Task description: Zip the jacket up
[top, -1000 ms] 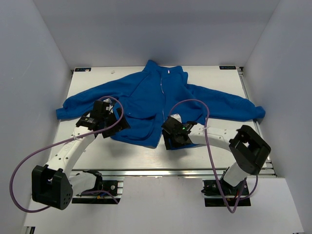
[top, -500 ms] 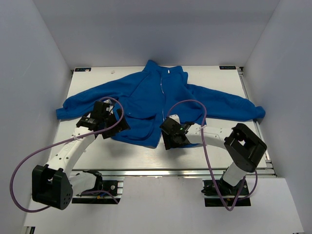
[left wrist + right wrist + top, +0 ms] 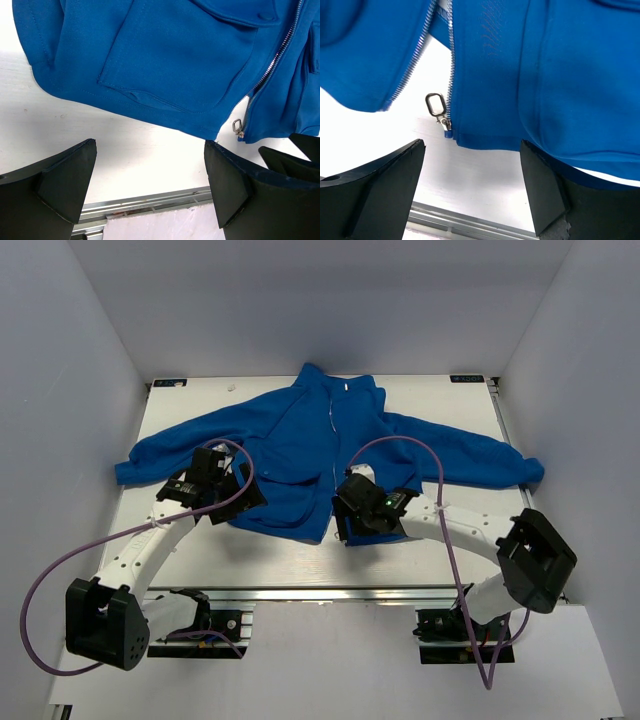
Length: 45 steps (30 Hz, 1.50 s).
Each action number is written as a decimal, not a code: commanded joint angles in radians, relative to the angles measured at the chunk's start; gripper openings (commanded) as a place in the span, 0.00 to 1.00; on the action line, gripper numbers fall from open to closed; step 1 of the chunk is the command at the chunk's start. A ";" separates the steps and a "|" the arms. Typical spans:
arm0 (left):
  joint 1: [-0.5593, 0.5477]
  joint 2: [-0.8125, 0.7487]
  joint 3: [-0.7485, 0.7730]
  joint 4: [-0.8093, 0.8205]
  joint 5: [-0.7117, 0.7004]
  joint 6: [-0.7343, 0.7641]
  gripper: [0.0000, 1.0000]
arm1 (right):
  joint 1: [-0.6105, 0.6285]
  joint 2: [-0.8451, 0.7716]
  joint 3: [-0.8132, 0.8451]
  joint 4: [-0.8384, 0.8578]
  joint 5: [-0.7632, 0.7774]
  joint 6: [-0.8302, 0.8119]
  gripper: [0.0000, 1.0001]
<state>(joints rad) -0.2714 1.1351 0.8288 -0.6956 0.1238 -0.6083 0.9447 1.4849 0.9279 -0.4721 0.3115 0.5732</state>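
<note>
The royal-blue jacket (image 3: 320,445) lies spread flat on the table, collar at the far side, sleeves out to both sides. Its light zipper (image 3: 333,440) runs down the middle and is parted at the hem. In the right wrist view the metal zipper pull (image 3: 436,106) lies on the table at the bottom of the jacket (image 3: 530,75). My right gripper (image 3: 470,187) is open just above and in front of the hem, holding nothing. My left gripper (image 3: 150,185) is open and empty in front of the left pocket (image 3: 175,65). The pull (image 3: 238,126) also shows in the left wrist view.
The white table (image 3: 290,555) ends in an aluminium rail (image 3: 330,592) on the near side of both grippers. Purple cables (image 3: 400,455) loop from each arm over the jacket. White walls stand on three sides.
My right arm's elbow has swung out to the right and toward the near edge, while its gripper stays at the hem by the zipper. My left arm has not moved.
</note>
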 commanded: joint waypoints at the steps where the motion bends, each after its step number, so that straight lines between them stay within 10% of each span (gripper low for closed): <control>1: 0.001 -0.015 -0.003 0.018 0.011 0.013 0.98 | 0.006 -0.015 0.017 -0.025 0.038 0.010 0.82; 26: 0.003 -0.023 -0.014 0.010 0.000 0.016 0.98 | 0.006 0.186 0.002 0.015 0.044 0.050 0.66; 32: 0.001 -0.029 -0.014 0.004 -0.004 0.016 0.98 | 0.006 0.235 -0.018 0.046 0.018 0.050 0.48; 36: 0.001 -0.035 -0.011 -0.004 -0.010 0.016 0.98 | 0.008 0.242 -0.023 0.069 0.011 0.037 0.00; 45: 0.001 -0.040 0.044 0.037 0.140 0.076 0.98 | 0.005 0.057 0.020 0.127 0.049 -0.051 0.00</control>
<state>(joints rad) -0.2710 1.1301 0.8284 -0.6975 0.1627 -0.5743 0.9478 1.6402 0.9379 -0.3916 0.3351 0.5648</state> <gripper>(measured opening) 0.978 0.024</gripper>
